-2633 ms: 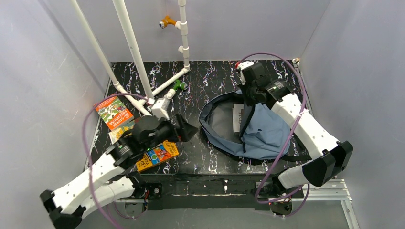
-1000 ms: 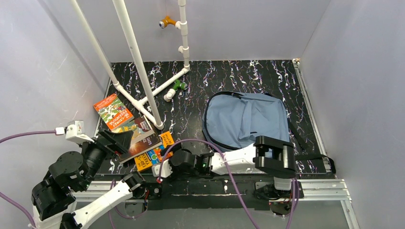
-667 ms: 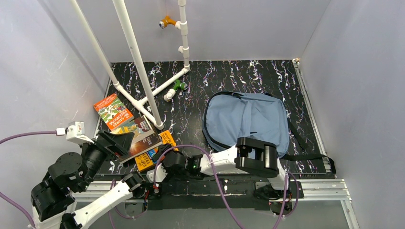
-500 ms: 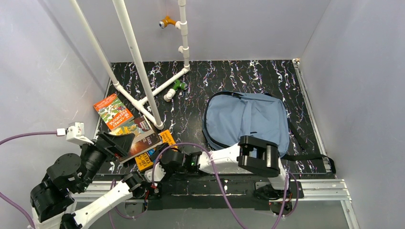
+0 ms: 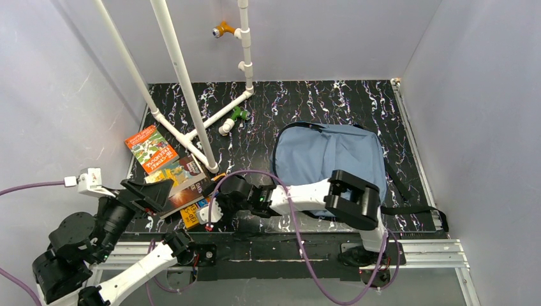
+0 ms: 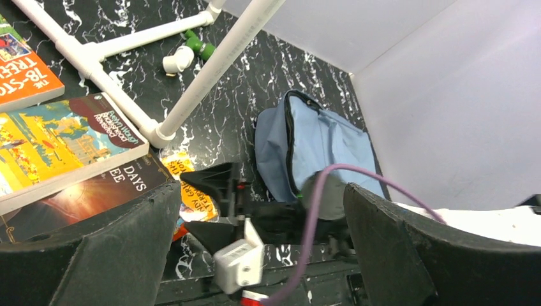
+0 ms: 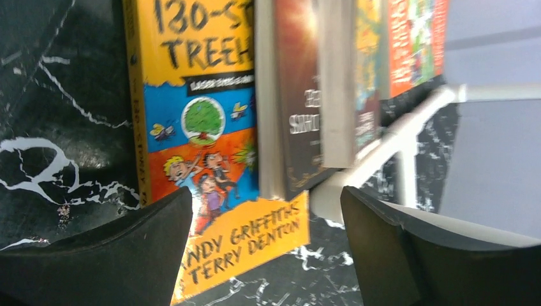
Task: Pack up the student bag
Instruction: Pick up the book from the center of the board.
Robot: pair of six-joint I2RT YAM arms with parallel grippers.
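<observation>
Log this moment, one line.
right claw: open, at yellow Treehouse book | left claw: open, empty | student bag: lying flat

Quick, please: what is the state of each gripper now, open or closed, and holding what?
Left gripper: open, holding nothing.
Right gripper: open, holding nothing, facing the yellow Treehouse book.

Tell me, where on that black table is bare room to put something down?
Bare patches: the far strip between the back wall and the backpack, and the middle lane between the white pipe frame and the backpack. Crowded: the near left corner, where books overlap.
</observation>
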